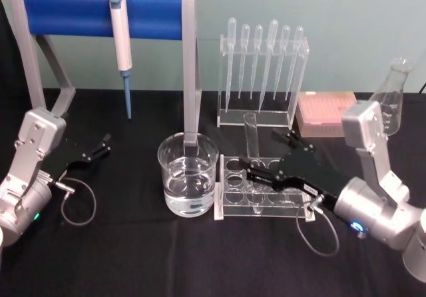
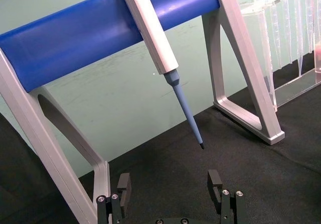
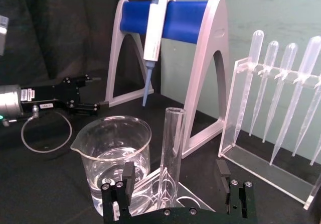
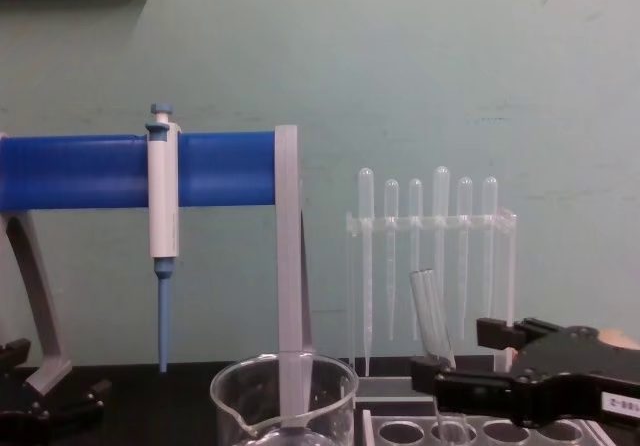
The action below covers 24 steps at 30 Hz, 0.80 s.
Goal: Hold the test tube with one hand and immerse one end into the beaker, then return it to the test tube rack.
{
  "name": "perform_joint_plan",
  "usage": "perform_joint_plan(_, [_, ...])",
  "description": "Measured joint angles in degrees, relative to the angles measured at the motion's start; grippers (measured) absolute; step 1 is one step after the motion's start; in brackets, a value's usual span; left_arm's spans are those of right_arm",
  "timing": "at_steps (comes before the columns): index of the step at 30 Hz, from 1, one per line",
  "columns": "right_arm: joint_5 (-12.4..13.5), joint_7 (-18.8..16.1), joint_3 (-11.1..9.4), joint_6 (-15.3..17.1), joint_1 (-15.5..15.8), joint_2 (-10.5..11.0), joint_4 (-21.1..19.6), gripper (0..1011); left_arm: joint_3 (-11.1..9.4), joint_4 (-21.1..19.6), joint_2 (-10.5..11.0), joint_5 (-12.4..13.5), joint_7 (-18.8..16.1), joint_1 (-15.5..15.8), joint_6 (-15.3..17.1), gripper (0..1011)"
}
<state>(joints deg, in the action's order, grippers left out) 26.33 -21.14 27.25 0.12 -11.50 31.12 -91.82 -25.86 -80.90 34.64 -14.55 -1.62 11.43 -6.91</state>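
In the rack [image 1: 221, 205], test tube [image 1: 252, 136] near upright, mouth up

the right gripper [image 1: 267, 156] reaches forward and inward, held low and level, its fingers spread wide apart. the left gripper [image 1: 104, 144] rests parked at the left side, fingers likewise apart.

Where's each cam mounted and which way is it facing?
Head: atop the robot, looking forward-down at the table; left gripper and right gripper both show.
Chest: low, looking across to the wall; right gripper enters from the right at the test tube.
Left wrist: on left arm, facing the micropipette; own open fingers show.
Right wrist: on right arm, facing test tube and beaker; own open fingers straddle the tube.
Shared: head, chest, right wrist all see tube and beaker.
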Motion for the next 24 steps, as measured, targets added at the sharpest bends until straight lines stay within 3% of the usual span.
perform_joint_plan(13, [0.7,-4.0,-0.1,4.4,-4.0,-3.2,4.4,999,0.0,0.0,0.0,0.0,0.0,0.0,0.0,1000])
perform_joint_plan(16, [0.7,-4.3,-0.3,4.6,-4.1,-3.5,4.6,964,0.0,0.0,0.0,0.0,0.0,0.0,0.0,1000])
perform_joint_plan(24, [0.2,-4.9,-0.9,4.7,-3.9,-4.4,4.6,750,0.0,0.0,0.0,0.0,0.0,0.0,0.0,1000])
